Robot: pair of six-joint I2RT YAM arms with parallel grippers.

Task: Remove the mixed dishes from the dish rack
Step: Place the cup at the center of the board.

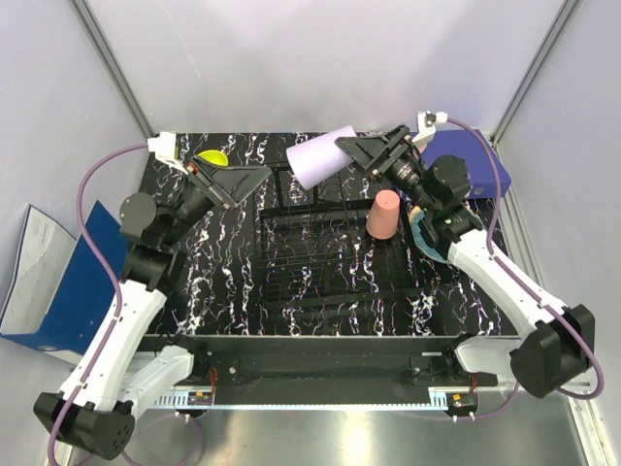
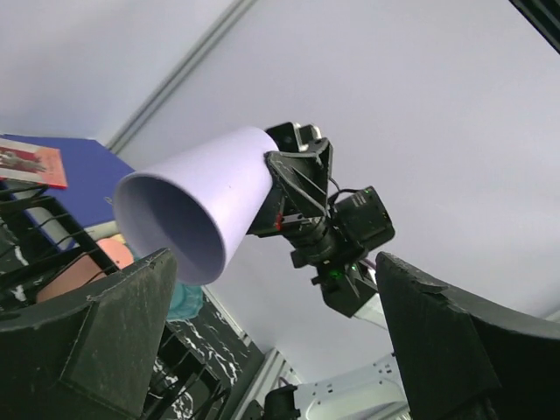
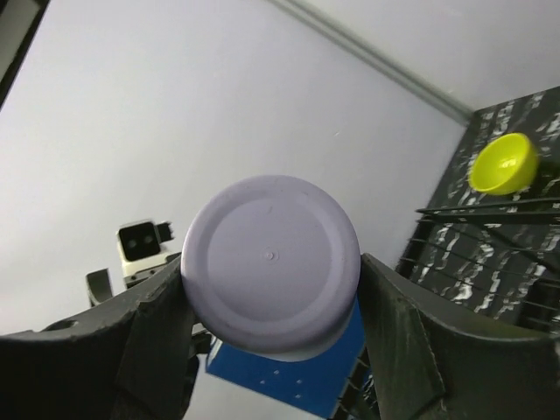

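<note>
My right gripper [image 1: 347, 150] is shut on the base of the lavender cup [image 1: 318, 155] and holds it on its side in the air above the far edge of the dish rack [image 1: 330, 267]. In the right wrist view the cup's base [image 3: 271, 262] sits between both fingers [image 3: 157, 332]. My left gripper [image 1: 254, 178] is open and empty just left of the cup's mouth, which faces it in the left wrist view [image 2: 197, 206]. The pink cup [image 1: 382, 214] stands upside down on the rack. The yellow bowl [image 1: 212, 157] lies on the table behind my left gripper. The teal plate [image 1: 419, 233] sits by the rack's right end.
A blue binder [image 1: 68, 282] lies off the table's left edge. Another blue binder [image 1: 466, 155] at the back right carries a red-patterned booklet [image 2: 31, 162]. Grey walls close in the back and sides. The rack's wires [image 3: 490, 219] show near the bowl [image 3: 503, 164].
</note>
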